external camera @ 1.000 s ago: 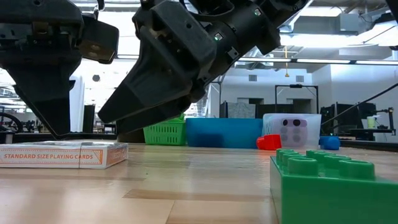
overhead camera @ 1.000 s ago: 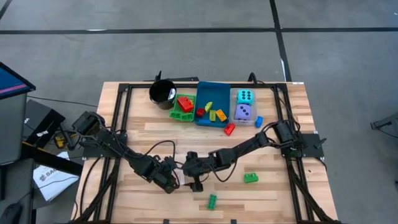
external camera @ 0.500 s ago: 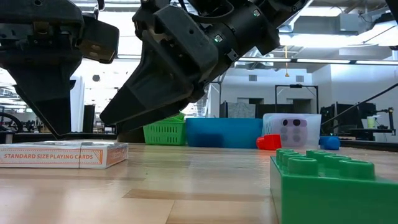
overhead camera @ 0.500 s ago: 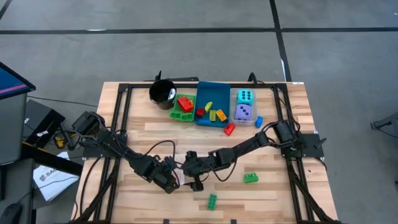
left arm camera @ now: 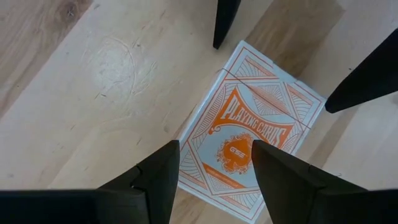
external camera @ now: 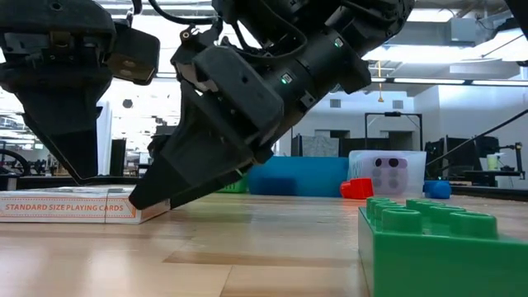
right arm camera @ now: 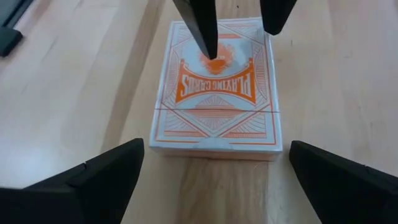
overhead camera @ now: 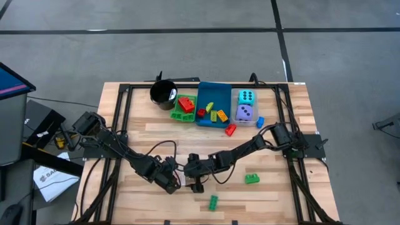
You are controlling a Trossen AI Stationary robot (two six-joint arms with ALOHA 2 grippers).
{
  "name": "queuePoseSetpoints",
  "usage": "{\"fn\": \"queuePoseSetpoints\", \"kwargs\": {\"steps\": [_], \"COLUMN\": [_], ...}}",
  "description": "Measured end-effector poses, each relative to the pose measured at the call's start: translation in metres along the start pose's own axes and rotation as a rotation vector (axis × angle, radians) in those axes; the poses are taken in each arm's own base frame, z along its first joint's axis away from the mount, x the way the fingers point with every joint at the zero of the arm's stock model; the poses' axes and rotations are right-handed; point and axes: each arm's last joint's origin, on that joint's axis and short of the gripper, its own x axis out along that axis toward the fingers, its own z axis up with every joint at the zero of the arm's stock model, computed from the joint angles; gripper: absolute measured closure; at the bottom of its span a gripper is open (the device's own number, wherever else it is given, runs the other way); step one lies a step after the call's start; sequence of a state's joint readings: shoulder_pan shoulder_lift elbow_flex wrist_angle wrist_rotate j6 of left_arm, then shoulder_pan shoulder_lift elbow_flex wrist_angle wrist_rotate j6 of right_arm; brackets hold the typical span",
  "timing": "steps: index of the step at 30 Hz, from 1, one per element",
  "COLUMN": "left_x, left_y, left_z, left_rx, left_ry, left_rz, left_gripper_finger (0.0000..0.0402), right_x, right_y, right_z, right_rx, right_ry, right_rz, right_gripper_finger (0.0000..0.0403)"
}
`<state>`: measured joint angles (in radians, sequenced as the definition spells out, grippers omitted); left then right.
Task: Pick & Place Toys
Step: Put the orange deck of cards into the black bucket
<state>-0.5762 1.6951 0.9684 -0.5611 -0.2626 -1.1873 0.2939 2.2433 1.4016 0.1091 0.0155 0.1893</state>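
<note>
One pack: a white-and-orange card pack lay flat on the table, directly beneath both end effectors.
Left end effector: fingers apart, hanging over one end of the pack and set closer together than its narrow width; whether they touched it could not be told.
Right end effector: fingers spread wide, pointed down at the pack's opposite end, nothing between them.
Handling, as judged: the pack looked light and stiff, a thin cardboard box with a smooth printed face that might slip; pinched hard, the box would dent rather than break.
Where to grip, as judged: across the two long edges near the middle, since it lay too flat for a hold on its faces.
Risk, as judged: both end effectors crowded one small pack, so fingers could collide.
</note>
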Motion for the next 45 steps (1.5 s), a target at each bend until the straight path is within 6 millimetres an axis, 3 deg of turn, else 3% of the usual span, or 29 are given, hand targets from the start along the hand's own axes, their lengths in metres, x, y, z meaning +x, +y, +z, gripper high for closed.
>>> {"fn": "queuePoseSetpoints", "kwargs": {"steps": [18,45], "left_x": [0.003,0.003], "left_y": [0.003,0.003], "left_z": [0.013,0.013], "left_rx": [-0.05,-0.05], "left_ry": [-0.02,-0.018], "left_rz": [-0.014,-0.013], "left_gripper_finger": [0.0207,0.0207], "right_x": [0.001,0.001], "right_y": [0.0,0.008], "right_z": [0.005,0.003], "right_rx": [-0.004,-0.074], "right_ry": [-0.065,-0.062], "right_rz": [0.0,-0.043], "right_gripper_finger": [0.0006,0.0006]}}
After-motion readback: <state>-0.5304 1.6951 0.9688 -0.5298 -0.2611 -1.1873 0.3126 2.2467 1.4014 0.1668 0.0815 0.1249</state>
